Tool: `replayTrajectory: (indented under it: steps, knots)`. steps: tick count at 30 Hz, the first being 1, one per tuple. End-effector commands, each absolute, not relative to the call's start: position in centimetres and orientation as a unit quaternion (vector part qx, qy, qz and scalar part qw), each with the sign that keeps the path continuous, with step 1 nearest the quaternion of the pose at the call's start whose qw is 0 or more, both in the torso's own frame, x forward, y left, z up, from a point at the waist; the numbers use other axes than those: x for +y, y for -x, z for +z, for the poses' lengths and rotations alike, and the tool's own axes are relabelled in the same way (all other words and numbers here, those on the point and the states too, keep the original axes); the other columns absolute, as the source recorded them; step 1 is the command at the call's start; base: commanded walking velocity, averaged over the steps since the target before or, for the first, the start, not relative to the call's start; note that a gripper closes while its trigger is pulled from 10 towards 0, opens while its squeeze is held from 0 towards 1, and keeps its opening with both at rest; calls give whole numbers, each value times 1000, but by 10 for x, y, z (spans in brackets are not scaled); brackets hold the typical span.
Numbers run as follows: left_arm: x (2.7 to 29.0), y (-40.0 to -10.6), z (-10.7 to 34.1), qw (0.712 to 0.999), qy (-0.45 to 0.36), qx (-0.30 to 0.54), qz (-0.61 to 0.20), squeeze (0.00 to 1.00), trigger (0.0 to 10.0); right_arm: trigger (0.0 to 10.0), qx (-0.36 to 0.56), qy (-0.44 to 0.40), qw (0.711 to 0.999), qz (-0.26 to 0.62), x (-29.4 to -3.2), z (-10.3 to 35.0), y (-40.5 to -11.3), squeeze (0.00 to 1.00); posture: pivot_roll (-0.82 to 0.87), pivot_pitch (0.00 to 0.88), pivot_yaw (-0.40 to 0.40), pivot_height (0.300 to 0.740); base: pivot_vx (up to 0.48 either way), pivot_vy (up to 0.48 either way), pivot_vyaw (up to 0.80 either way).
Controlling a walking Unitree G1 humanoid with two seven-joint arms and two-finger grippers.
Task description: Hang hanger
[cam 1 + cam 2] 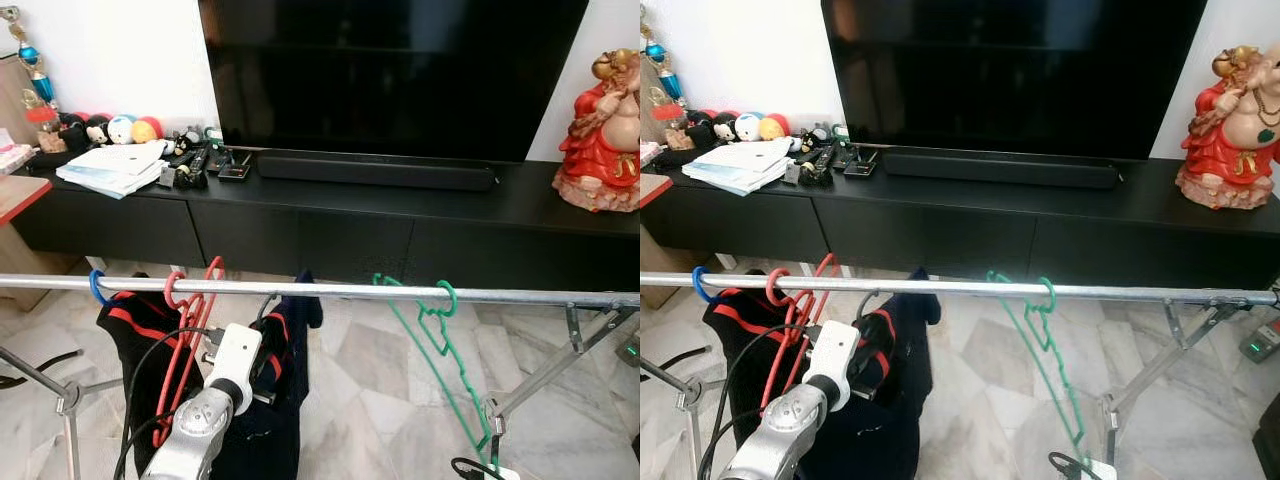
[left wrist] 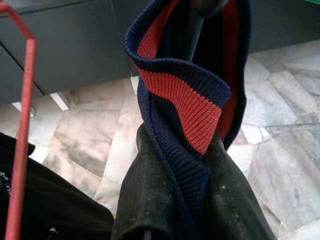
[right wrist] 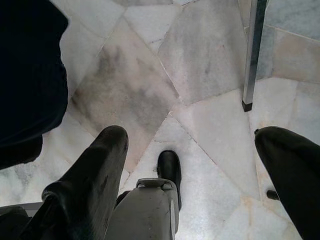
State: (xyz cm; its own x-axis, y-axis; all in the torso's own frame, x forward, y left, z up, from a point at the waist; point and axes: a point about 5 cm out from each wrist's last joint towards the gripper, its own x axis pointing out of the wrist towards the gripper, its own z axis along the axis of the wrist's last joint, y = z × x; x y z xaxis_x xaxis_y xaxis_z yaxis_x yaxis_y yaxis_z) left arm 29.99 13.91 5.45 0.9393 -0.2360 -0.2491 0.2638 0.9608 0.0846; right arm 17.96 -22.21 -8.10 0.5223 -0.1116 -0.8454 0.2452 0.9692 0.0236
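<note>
Three hangers sit hooked on the rail (image 1: pixel 330 290): a blue one (image 1: pixel 96 286) at the robot's far left, a red one (image 1: pixel 185 330) just beside it, and a green one (image 1: pixel 440 345) well apart to the right, dangling bare at a slant. The left pincer (image 2: pixel 192 200) is pressed together on a navy garment (image 2: pixel 185 95) with a red ribbed band, the cloth caught between its fingers and hanging from a dark hanger behind the rail near the red hanger. Judging from that hold, the arm grips the cloth to steady or lift the clothed hanger so its hook can meet the rail. The right pincer (image 3: pixel 195 165) is spread wide and holds nothing, pointing down at the floor (image 3: pixel 150 75), so it seems idle.

Pale marble slabs with grey veins make up the floor under the rack's metal legs (image 1: pixel 560 360). Behind the rail runs a long black counter (image 1: pixel 420 200) carrying a dark TV (image 1: pixel 400 70), a soundbar (image 1: pixel 375 170), papers (image 1: pixel 115 168), small plush toys (image 1: pixel 120 128), remotes (image 1: pixel 195 158) and a red figurine (image 1: pixel 600 135). White wall lies behind.
</note>
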Motion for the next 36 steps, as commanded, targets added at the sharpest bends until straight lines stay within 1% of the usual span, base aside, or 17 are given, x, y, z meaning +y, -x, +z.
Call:
replayTrajectory:
  steps: [1,2,6,12,17,23,26,30,33,36]
  knots:
    - [137,-307,71,986,-48,77,-142,0,10000,10000,478,-67,870,-97,-221,-80,-181,0,-29,0,21,740,0,0,0]
    - [135,-305,72,983,-48,73,-159,0,10000,10000,478,-66,871,-95,-221,-80,-181,0,-29,0,21,740,0,0,0]
    - [137,-304,73,984,-55,70,-156,0,10000,10000,479,-63,871,-92,-221,-80,-182,0,-24,0,19,740,0,0,0]
    - [151,-310,75,992,-39,74,-99,0,10000,10000,480,-60,871,-89,-221,-80,-182,0,-25,0,18,740,0,0,0]
    - [151,-312,73,992,-38,87,-83,0,10000,10000,481,-59,871,-87,-221,-80,-182,0,-27,0,18,740,0,0,0]
    - [154,-313,63,990,-36,128,-43,0,10000,10000,483,-57,870,-85,-222,-80,-182,0,-29,0,17,740,0,0,0]
    - [153,-313,62,990,-35,131,-42,0,10000,10000,483,-56,870,-85,-221,-80,-182,0,-30,0,18,740,0,0,0]
    - [151,-317,56,985,-43,164,-34,0,10000,10000,484,-54,869,-82,-221,-80,-182,0,-29,0,16,740,0,0,0]
    - [145,-318,49,978,-58,194,-57,0,10000,10000,485,-54,869,-81,-221,-80,-182,0,-31,0,16,740,0,0,0]
    - [140,-317,47,973,-75,205,-74,0,10000,10000,484,-55,869,-82,-221,-80,-182,0,-36,0,20,740,0,0,0]
